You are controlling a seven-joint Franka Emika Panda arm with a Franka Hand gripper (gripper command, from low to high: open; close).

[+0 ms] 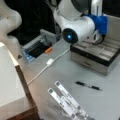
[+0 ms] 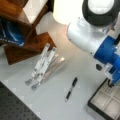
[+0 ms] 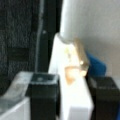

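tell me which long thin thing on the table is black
The pen, lying alone between the metal strips and the tray; the strips are silvery metal, the cable white. The gripper holds a white block.

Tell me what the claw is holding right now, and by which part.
The claw is clamped on a white block-shaped object, its black fingers pressing the lower sides. What the object is cannot be told.

Black pen [image 1: 88, 86] lies beside metal stand [image 1: 67, 101].
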